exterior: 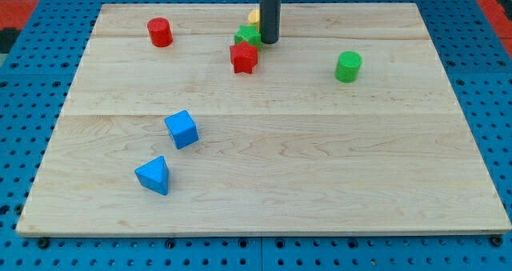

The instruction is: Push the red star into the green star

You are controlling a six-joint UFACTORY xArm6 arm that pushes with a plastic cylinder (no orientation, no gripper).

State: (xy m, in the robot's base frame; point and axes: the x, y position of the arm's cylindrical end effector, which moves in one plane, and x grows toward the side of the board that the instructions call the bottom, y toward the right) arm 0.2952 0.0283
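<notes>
The red star (244, 57) lies near the view's top, a little left of centre. The green star (248, 36) sits just above it, and the two touch. My tip (270, 41) stands right beside the green star on its right side, up and to the right of the red star. The dark rod partly hides a yellow block (254, 17) behind it, whose shape I cannot make out.
A red cylinder (160, 32) stands at the top left. A green cylinder (348, 66) stands at the right. A blue cube (182, 129) and a blue triangular block (153, 175) lie at the lower left. The wooden board (320, 159) rests on a blue pegboard.
</notes>
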